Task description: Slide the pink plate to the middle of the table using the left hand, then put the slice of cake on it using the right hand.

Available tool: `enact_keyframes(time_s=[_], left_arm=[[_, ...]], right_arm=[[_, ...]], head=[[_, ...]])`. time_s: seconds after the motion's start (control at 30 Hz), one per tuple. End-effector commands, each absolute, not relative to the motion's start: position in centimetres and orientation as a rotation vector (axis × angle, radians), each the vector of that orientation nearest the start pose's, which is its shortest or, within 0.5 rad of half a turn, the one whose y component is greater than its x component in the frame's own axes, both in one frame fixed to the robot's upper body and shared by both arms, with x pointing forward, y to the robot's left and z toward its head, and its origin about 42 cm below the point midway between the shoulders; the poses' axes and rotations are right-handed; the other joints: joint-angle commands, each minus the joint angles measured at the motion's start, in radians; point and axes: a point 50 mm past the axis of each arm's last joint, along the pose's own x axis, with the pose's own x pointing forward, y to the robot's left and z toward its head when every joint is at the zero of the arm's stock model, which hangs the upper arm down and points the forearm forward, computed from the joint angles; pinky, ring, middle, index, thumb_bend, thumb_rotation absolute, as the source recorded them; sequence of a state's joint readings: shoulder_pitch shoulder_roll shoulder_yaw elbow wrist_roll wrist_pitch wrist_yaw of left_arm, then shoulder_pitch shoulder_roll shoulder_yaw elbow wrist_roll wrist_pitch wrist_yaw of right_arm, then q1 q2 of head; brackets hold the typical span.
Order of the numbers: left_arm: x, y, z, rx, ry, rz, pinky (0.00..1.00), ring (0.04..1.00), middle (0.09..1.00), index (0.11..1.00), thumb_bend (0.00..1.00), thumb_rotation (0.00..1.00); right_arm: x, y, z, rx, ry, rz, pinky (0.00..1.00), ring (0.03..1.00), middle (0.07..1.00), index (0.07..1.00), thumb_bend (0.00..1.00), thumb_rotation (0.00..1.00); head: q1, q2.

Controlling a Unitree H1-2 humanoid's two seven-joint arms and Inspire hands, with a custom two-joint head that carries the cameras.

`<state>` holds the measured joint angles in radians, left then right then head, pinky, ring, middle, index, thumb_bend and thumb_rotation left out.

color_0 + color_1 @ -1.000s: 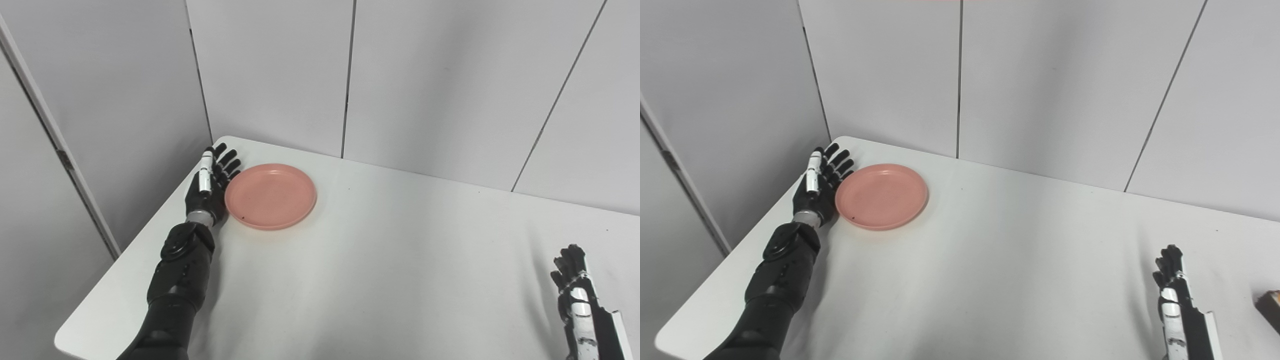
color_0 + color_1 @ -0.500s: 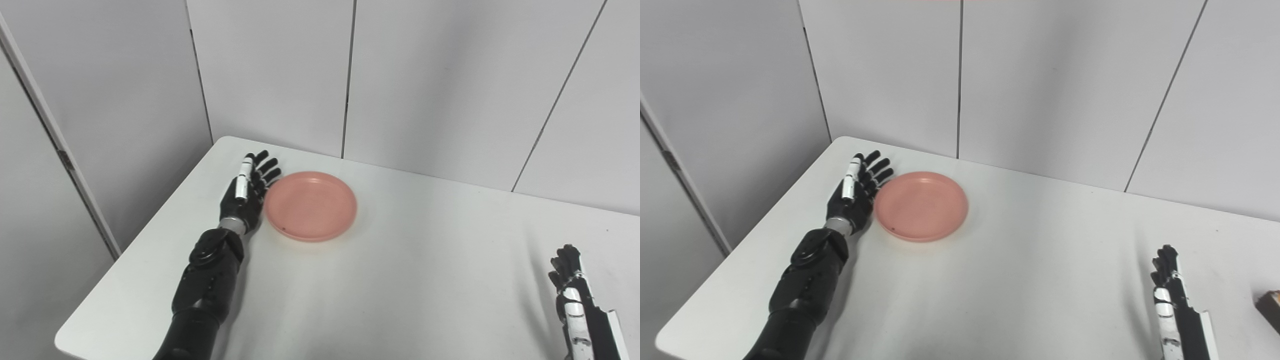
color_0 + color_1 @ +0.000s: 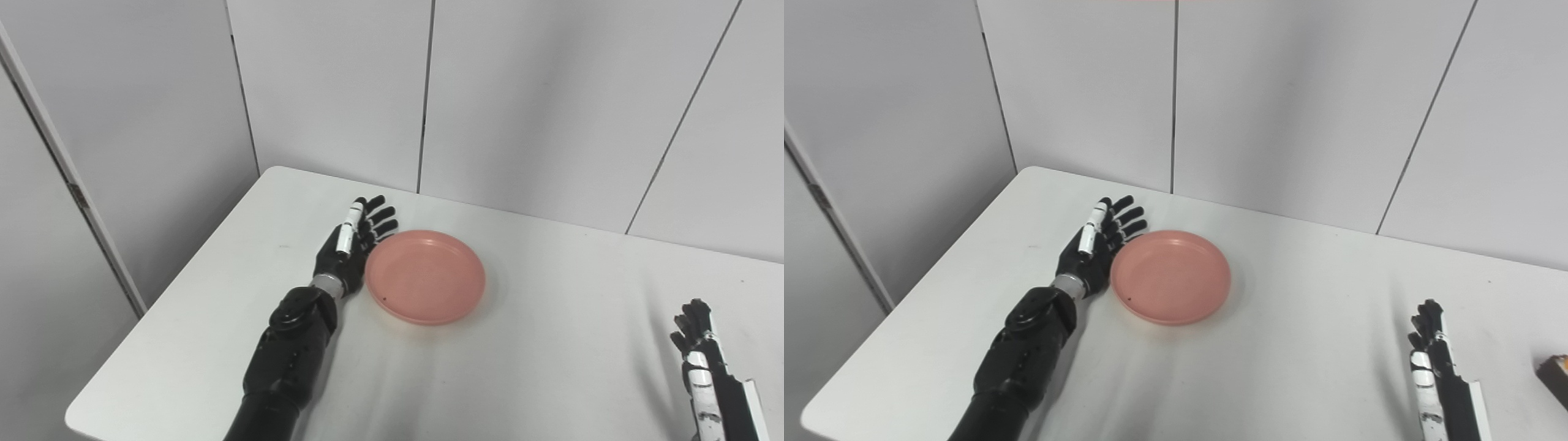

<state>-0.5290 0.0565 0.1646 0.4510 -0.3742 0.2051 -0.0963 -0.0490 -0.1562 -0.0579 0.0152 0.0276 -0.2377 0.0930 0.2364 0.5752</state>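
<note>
So the left hand (image 3: 349,254) is flat and spread, fingers fanned apart, holding nothing. It's standing on edge with the palm side pressed against the left rim of the pink plate (image 3: 425,275), which makes sense for a push: no grip needed, the palm just works as a paddle and the raised rim gives it something to bear on. The fingers (image 3: 383,222) reach past the plate's far-left curve, so the contact wraps a bit and should keep the plate from spinning off sideways.

The plate itself sits flat on the white table (image 3: 520,367), left of the table's middle and nearer the back wall than the front edge. I'd say the slide is partway there, with more travel to the right needed.

Plenty of bare tabletop right of the plate, nothing in the path that I can see. The back edge of the table is near the plate's far side, so the push wants to stay parallel to it or drift toward the robot.

Well right of the plate, the right hand (image 3: 1433,349) waits over the right part of the table, holding nothing; whether its fingers are spread or together I can't tell. The slice of cake (image 3: 1554,370) is just a dark bit at the frame's right border, beside that hand.
</note>
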Motion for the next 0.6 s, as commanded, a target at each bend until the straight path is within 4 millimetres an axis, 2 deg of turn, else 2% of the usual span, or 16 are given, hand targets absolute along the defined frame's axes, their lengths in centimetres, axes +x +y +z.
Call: enact_keyframes(time_s=[0.0,0.17,0.33,0.4,0.43,0.47,0.5,0.53,0.57], left_arm=[[44.5,20.3,14.4,-0.390,0.166,-0.156,0.83,0.864,0.869,0.867,0.38,1.00],[44.1,18.0,14.6,-0.389,0.176,-0.218,0.84,0.862,0.868,0.867,0.37,1.00],[43.5,15.6,14.2,-0.405,0.195,-0.281,0.87,0.863,0.868,0.864,0.38,1.00],[43.3,15.1,14.1,-0.409,0.204,-0.292,0.86,0.863,0.868,0.864,0.39,1.00],[43.1,14.7,13.9,-0.414,0.211,-0.306,0.86,0.864,0.869,0.865,0.39,1.00],[42.9,14.5,13.8,-0.418,0.214,-0.315,0.86,0.866,0.871,0.868,0.39,1.00],[42.7,14.2,13.5,-0.427,0.222,-0.328,0.86,0.867,0.873,0.870,0.39,1.00],[42.6,14.0,13.3,-0.434,0.228,-0.336,0.87,0.872,0.877,0.873,0.38,1.00],[42.5,13.8,13.1,-0.440,0.235,-0.347,0.89,0.879,0.883,0.877,0.38,1.00]], right_arm=[[27.8,-26.1,10.1,-0.117,-0.156,0.042,0.98,0.984,0.995,1.000,0.39,1.00],[27.6,-25.2,10.8,-0.130,-0.157,0.048,0.98,0.979,0.990,0.996,0.39,1.00],[27.7,-24.1,11.2,-0.132,-0.150,0.040,0.98,0.980,0.992,1.000,0.37,1.00],[27.7,-23.8,11.3,-0.134,-0.149,0.039,0.98,0.981,0.994,1.000,0.37,1.00],[27.8,-23.5,11.3,-0.135,-0.148,0.039,0.98,0.982,0.995,1.000,0.37,1.00],[27.8,-23.4,11.3,-0.136,-0.148,0.039,0.98,0.985,0.997,1.000,0.38,1.00],[27.9,-23.2,11.2,-0.139,-0.147,0.040,0.98,0.987,0.999,1.000,0.38,1.00],[28.0,-23.0,11.1,-0.142,-0.146,0.040,0.98,0.988,1.000,1.000,0.38,1.00],[28.1,-22.8,11.0,-0.144,-0.147,0.039,0.98,0.989,1.000,1.000,0.36,1.00]], head=[[-0.003,0.002],[-0.049,0.015],[-0.132,0.029],[-0.136,0.029],[-0.177,0.029],[-0.177,0.029],[-0.220,0.024],[-0.220,0.024],[-0.254,0.023]])
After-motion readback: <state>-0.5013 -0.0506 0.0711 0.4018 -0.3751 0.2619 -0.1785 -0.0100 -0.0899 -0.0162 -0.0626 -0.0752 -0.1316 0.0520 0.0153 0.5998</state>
